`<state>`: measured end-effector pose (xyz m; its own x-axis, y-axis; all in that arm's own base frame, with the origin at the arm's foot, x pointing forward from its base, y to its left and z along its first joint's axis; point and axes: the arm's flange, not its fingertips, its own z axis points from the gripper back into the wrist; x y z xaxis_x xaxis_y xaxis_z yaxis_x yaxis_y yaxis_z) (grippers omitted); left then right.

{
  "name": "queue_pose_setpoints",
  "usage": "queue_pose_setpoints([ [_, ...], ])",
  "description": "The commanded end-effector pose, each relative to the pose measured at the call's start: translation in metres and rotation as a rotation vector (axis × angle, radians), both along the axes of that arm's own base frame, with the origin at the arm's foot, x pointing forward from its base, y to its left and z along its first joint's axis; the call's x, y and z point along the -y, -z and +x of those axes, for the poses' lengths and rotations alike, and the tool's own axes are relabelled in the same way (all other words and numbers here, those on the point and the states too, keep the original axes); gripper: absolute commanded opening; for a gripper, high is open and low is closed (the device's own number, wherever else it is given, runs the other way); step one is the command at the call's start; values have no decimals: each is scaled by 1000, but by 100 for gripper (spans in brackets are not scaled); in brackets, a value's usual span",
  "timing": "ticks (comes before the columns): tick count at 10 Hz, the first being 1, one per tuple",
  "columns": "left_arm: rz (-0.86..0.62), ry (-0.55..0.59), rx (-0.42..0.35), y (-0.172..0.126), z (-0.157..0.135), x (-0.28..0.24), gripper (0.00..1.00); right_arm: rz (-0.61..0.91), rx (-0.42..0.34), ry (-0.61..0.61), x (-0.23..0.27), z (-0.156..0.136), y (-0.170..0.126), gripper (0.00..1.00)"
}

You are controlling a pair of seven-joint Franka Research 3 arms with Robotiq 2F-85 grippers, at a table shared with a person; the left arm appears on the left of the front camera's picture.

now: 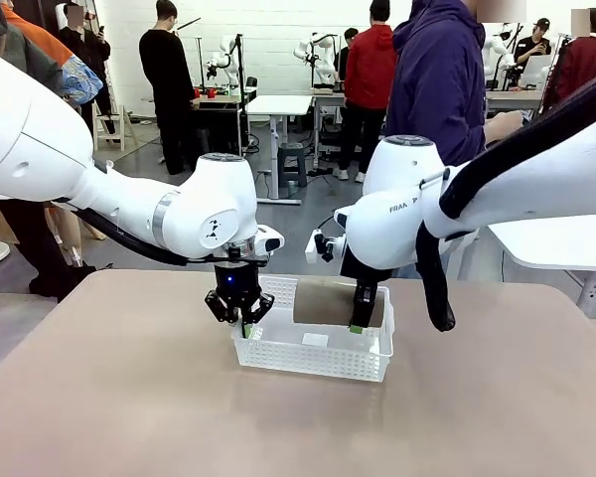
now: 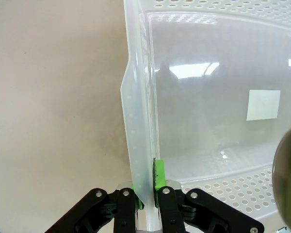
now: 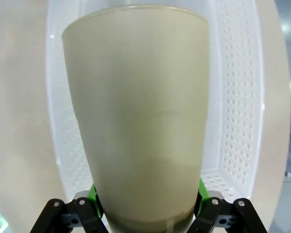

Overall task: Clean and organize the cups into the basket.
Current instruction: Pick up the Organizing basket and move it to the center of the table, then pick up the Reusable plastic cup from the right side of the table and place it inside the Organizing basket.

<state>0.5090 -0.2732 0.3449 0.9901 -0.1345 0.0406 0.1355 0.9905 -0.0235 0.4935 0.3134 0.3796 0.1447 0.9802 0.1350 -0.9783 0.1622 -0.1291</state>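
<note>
The white mesh-sided basket (image 1: pixel 313 358) sits mid-table. My left gripper (image 1: pixel 240 316) comes down on its left end and is shut on the thin end wall. In the left wrist view the green pads (image 2: pixel 158 175) pinch that wall (image 2: pixel 136 102), with the gripper (image 2: pixel 148 191) straddling the rim. One kraft tan cup (image 1: pixel 323 300) lies on its side, held low over the basket's far part by my right gripper (image 1: pixel 361 316). The right wrist view looks along this cup (image 3: pixel 140 121), its rim end away from the gripper (image 3: pixel 146 206), with the basket (image 3: pixel 233 97) beneath.
The basket floor is bare except for a white sticker (image 2: pixel 263 105). The tan table (image 1: pixel 129 397) has open room left and front of the basket. A person in a dark hoodie (image 1: pixel 442 79) stands at the far side.
</note>
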Motion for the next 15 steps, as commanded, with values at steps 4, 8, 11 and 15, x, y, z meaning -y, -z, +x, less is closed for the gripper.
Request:
queue_pose_setpoints([
  [4,5,4,1,1,0,-1,0,-7,-54,42,5,16,32,79],
  [8,5,4,1,1,0,-1,0,18,-168,21,8,15,49,79],
  [11,5,4,1,1,0,-1,0,13,-208,-1,7,12,55,88],
  [15,5,4,1,1,0,-1,0,15,-220,-19,6,11,58,100],
])
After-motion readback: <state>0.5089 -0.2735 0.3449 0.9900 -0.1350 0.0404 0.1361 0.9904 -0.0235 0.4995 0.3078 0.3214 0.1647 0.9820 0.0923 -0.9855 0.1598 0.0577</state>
